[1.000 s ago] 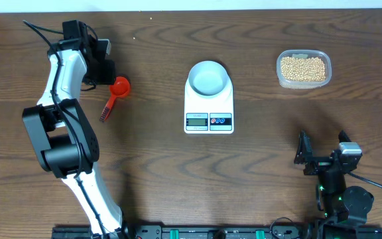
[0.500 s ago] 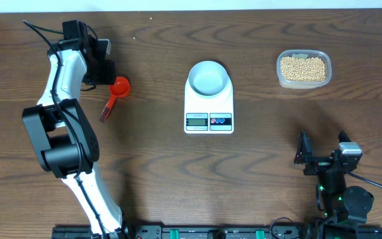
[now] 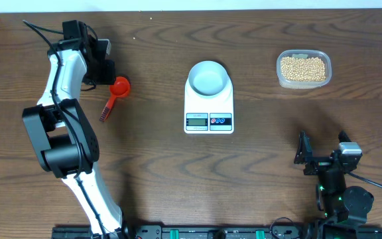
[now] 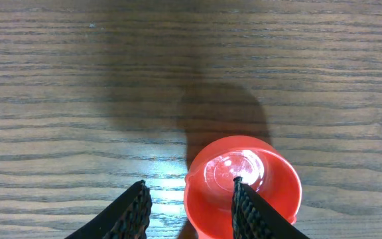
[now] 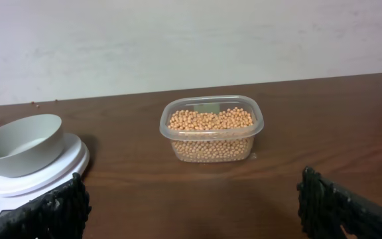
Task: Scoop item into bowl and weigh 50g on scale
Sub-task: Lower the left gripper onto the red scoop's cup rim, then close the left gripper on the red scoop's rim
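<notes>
While at scoop (image 4: pixel 260 174), left gripper (image 4: pixel 190 191): fingers apart
Right gripper (image 5: pixel 192 182): spread wide
Bowl (image 3: pixel 209 78): on scale (image 3: pixel 209 111)
Beans (image 3: pixel 302 68): in tub (image 3: pixel 278 70)

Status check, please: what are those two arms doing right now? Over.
Left gripper above red scoop, jaws open. Right gripper facing tub, jaws open. Bowl empty on scale; beans in tub. Nothing blocking.

- A dark brown, wood-grain bench (image 3: pixel 144 159) fills the overhead view.
- A plain white wall (image 5: pixel 178 40) rises just behind the bench's far edge.
- A pale glare (image 4: pixel 163 186) lies on the wood, with soft shadows nearby.
</notes>
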Controlling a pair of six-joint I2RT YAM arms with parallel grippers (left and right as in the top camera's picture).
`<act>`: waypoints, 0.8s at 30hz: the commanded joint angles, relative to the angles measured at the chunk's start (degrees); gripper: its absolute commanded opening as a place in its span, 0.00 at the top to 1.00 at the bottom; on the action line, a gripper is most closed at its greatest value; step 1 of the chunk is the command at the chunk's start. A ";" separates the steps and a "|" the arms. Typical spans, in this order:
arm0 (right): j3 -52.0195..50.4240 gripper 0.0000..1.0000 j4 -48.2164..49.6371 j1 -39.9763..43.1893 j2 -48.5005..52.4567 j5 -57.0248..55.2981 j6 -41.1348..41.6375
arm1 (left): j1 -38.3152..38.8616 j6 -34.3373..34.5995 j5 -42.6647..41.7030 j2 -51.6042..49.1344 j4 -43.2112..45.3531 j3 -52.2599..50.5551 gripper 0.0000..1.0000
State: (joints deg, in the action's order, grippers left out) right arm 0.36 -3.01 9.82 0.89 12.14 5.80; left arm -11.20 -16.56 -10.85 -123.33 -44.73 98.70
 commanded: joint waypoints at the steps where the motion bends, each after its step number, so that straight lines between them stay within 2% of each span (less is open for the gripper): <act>1: -0.04 0.01 -0.26 -0.92 -0.26 0.00 -0.13 | -0.13 -0.17 -0.33 -0.87 -0.11 -0.22 0.58; 24: -0.04 0.01 -0.26 -0.92 -0.26 0.00 -0.13 | -0.15 -4.24 -3.50 -1.05 0.31 -2.10 0.57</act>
State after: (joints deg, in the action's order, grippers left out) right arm 0.36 -3.03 9.82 0.89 12.14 5.80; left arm -11.20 -19.40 -13.50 -123.35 -44.71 97.51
